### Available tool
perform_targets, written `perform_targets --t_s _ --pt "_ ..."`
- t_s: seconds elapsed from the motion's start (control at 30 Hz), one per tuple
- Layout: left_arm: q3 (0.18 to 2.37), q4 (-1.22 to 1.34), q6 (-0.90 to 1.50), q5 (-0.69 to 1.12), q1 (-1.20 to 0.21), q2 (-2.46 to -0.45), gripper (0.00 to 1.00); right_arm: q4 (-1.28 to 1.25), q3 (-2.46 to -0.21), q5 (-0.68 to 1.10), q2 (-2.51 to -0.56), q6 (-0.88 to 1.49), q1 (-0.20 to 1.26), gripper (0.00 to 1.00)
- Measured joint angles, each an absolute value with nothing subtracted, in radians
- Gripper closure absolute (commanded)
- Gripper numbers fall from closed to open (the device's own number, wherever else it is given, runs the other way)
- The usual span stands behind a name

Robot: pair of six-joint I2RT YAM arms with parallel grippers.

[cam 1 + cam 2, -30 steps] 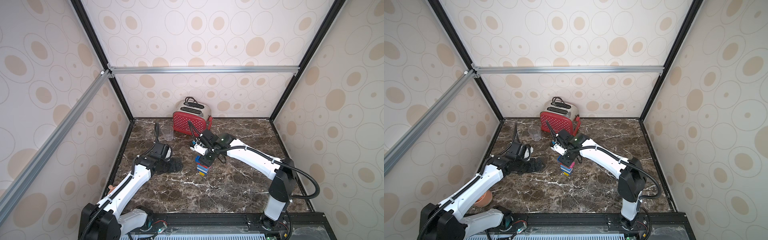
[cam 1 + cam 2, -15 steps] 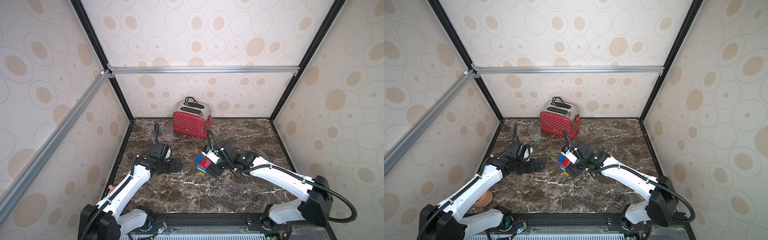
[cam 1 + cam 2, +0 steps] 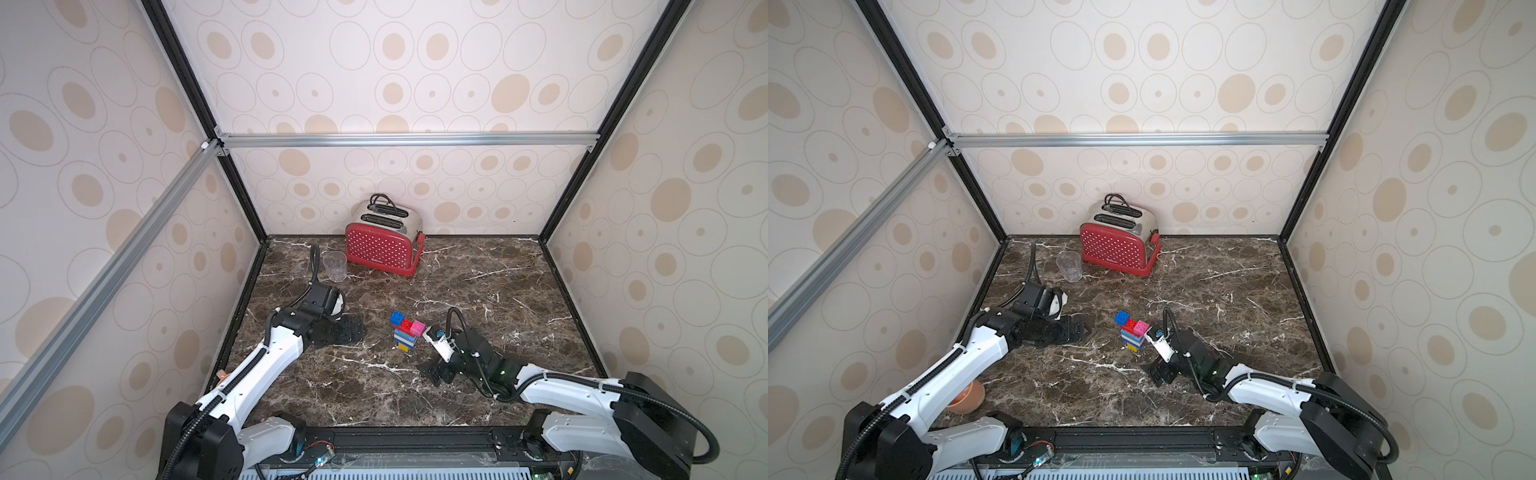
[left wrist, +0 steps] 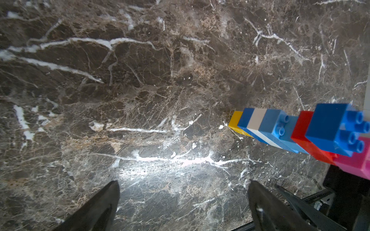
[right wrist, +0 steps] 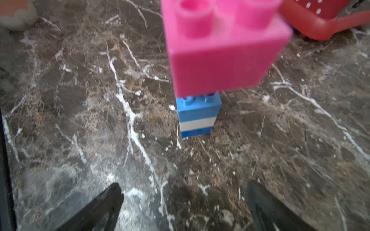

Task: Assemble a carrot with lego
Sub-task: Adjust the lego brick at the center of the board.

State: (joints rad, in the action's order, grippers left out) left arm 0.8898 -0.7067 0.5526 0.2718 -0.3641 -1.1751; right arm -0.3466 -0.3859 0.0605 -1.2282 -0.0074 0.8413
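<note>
Marble table point(image 3: 478, 282): mostly bare. Red toaster point(image 3: 380, 249) stands at the back wall. Everything below is placed from it.

Left gripper point(image 3: 353, 328): in front of the toaster, off to the robot's left of it, low over the table. Jaws are spread wide, with nothing between them in the left wrist view. Not touching the carrot point(image 3: 406, 334).

Right gripper point(image 3: 438, 372): farther out in front of the toaster, to the robot's right of it. The right wrist view shows both fingers wide apart with only marble between them, so it holds nothing. Near the stack, no contact.

Carrot: well apart from the toaster, in front of it, between the two grippers. It stands upright unaided on the narrow yellow tip, then blue, white, blue and red going up.

Clear glass point(image 3: 335, 266): just beside the toaster on the robot's left, not involved.

Small blue brick point(image 3: 397, 318) and pink brick point(image 3: 417, 327): side by side on the red layer. Both look seated.

Judgement: the build looks nearly finished. No loose lego shows in either top view, and no layer is visibly gapped. Likely the right gripper still has work to do at the stack. Risk: the wide end is up on a small footing, so a brush from the right gripper could topple it.
</note>
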Motion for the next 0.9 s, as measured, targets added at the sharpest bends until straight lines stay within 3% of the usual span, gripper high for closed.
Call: perform_targets --t_s 0.4,0.9 --pt "0.897 -0.697 0.551 0.27 -0.364 -1.188 0.01 -0.897 -0.368 0.041 -1.557 0.028 0.842 0.08" --pt "0.908 -0.698 0.537 0.263 -0.364 -1.189 0.01 -1.044 -0.369 0.023 -1.62 0.028 0.842 0.27"
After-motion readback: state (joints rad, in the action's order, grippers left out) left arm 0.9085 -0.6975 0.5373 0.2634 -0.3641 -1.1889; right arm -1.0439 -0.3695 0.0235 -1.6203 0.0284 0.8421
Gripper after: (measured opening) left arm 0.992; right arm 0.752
